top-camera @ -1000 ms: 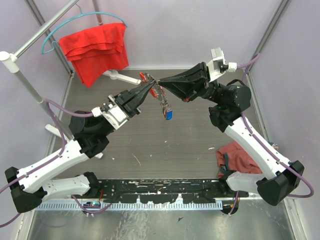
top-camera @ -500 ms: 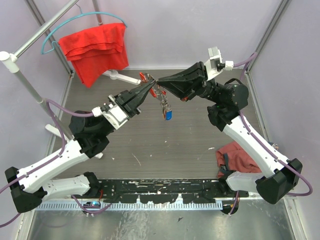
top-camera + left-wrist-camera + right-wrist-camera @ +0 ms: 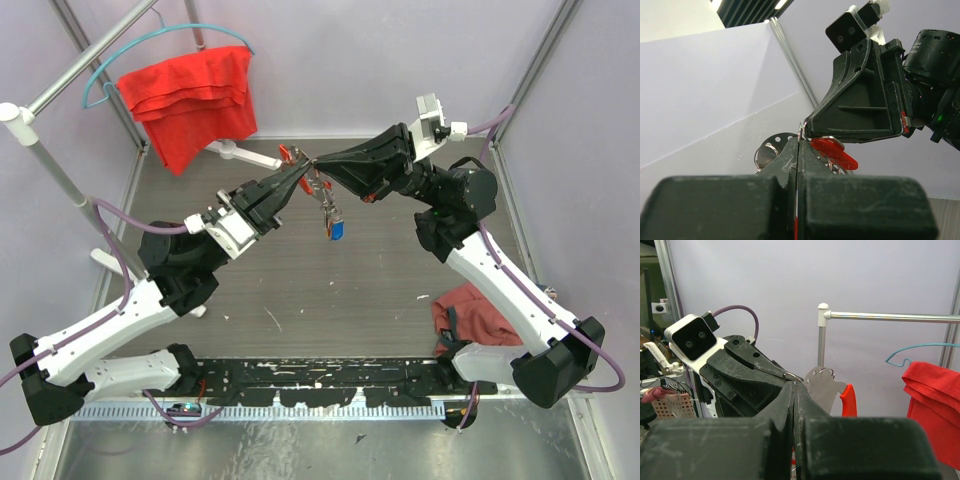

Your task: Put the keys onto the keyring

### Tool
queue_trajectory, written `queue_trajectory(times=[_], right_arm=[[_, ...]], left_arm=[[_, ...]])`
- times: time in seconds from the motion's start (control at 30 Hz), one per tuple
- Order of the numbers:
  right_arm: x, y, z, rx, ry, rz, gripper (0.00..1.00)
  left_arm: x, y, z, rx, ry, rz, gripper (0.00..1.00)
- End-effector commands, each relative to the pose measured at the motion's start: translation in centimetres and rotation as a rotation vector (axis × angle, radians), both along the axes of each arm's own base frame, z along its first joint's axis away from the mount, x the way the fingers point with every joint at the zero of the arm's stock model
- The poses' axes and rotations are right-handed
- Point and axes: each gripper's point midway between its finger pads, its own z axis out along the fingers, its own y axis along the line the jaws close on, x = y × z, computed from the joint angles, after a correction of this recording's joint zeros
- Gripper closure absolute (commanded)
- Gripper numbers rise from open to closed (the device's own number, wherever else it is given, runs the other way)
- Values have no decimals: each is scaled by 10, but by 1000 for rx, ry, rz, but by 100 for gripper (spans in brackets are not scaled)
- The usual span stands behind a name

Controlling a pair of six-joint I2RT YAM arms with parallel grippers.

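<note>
Top view had both arms reaching in tip to tip, well above the worktop [image 3: 300, 300]. The keys [image 3: 326, 205] dangled between them, blue tag lowest. The left jaws were clenched, and the left wrist view showed a thin ring [image 3: 799, 129] pinched at their tips, with a red key head just behind. The right jaws were clamped too, seemingly on that same ring. Gripping from both sides looked meant to steady the ring in mid-air so a key could thread on.

Robotics lab — an enclosed test cell.
Boxed in by plain lavender panels [image 3: 400, 60] on metal posts [image 3: 545, 60]; grey bench top [image 3: 300, 290], black mounting rail [image 3: 320, 375] with loose cabling along the near edge, clothes rail [image 3: 80, 65] at the left.
</note>
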Motion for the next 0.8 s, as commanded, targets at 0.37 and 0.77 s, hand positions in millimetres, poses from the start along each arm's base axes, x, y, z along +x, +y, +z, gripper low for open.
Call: queue_trajectory(times=[0.37, 0.77], right_arm=[[-13, -12, 22, 72, -50, -20, 99], [-2, -12, 20, 76, -3, -61, 99]], left_arm=[[-7, 7, 9, -33, -31, -2, 100], [-10, 8, 10, -32, -47, -3, 100]])
